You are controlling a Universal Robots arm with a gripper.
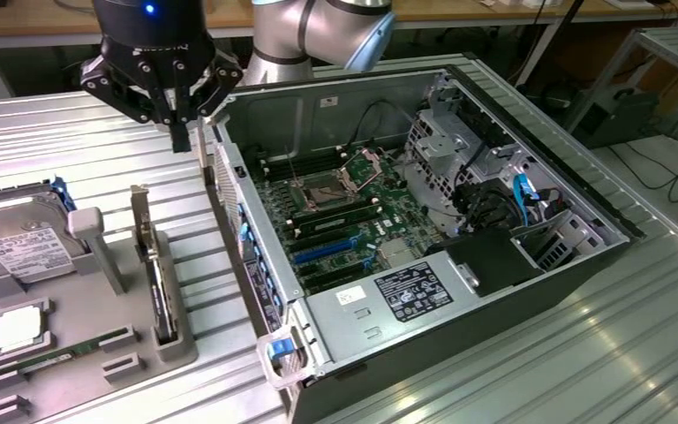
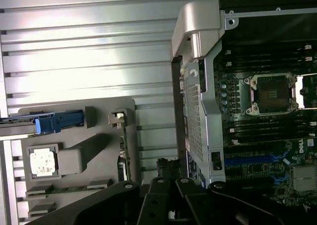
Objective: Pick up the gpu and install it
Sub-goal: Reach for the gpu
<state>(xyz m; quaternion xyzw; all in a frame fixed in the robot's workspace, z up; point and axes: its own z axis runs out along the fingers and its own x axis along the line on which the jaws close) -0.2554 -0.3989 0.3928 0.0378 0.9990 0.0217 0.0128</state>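
Ribbed metal desk (image 1: 80,141) carrying an open computer case (image 1: 493,362) across the centre and right of the exterior view, with its motherboard (image 1: 351,221) exposed and the processor socket (image 1: 321,190) uncovered. At the lower left of the exterior view a grey holder tray (image 1: 180,349) lies just beside the case. The gpu (image 1: 151,265) stands on edge in a slot along the tray's side nearest the case, its silver bracket strip upright at the far end; in the wrist view the gpu (image 2: 124,150) appears edge-on in the same slot. Also in the tray: a hard drive (image 1: 15,243) with a white label, a processor chip (image 1: 18,329) and a green memory stick (image 1: 63,355). The gripper (image 1: 180,141), at the upper left of the exterior view, is clenched with nothing between its fingers and hangs above the desk between the tray's far end and the case wall, apart from the gpu. The robot arm (image 1: 315,31) rises behind it.
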